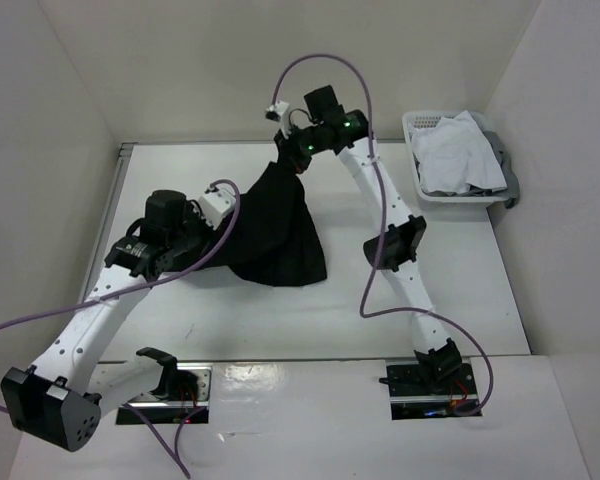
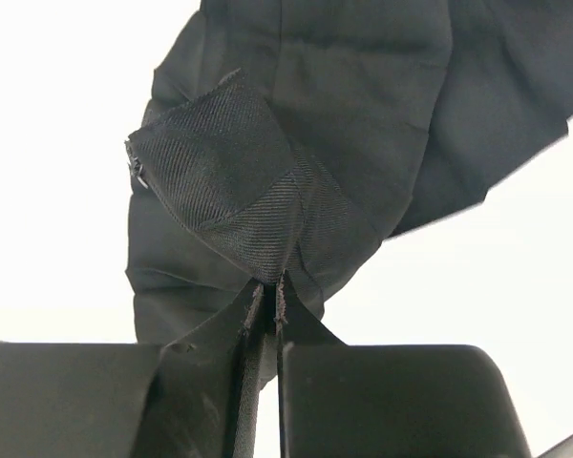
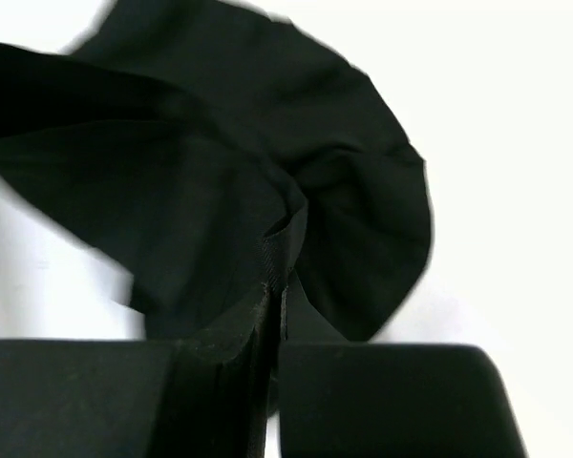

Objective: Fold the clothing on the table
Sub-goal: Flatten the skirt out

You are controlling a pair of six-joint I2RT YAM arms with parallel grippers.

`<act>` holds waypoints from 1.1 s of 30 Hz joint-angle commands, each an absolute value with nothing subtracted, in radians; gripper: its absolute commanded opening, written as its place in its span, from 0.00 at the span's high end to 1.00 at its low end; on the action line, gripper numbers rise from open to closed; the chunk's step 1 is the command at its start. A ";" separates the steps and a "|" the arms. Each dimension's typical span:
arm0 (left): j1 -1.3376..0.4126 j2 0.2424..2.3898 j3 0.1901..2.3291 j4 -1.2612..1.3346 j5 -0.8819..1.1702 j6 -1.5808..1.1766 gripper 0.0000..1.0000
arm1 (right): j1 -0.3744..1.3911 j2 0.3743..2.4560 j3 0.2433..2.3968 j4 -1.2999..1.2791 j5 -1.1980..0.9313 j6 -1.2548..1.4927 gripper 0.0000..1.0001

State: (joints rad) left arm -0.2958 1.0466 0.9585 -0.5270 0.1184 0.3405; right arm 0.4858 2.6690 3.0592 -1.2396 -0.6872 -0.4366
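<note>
Hanging limp between both arms, the skirt sits just toward 10 o'clock of the table's middle, and its lower part appears to rest on the top. The left gripper is pinched together on a woven band at the skirt's 9 o'clock; the right gripper is clamped on a fold at its 12 o'clock. The fabric looks light, soft and floppy, likely to sag and bunch, so the firmer band or hem corners seem the best holds.

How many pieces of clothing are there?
At least 3: a black fabric skirt on the white table, and a crumpled white garment and a dark grey one in the white plastic basket, far right. More may hide beneath them.
</note>
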 commanded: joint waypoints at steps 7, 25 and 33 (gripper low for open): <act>-0.311 0.946 1.039 -0.462 0.095 0.246 0.90 | 0.535 2.186 2.742 -1.233 -0.585 -0.309 1.00; -0.290 0.697 1.063 -0.586 0.143 0.244 0.90 | 0.537 1.217 1.482 -0.658 -0.283 -0.262 1.00; -0.229 0.558 1.169 -0.709 0.227 0.299 0.90 | 0.388 0.934 1.437 -0.680 -0.506 -0.285 1.00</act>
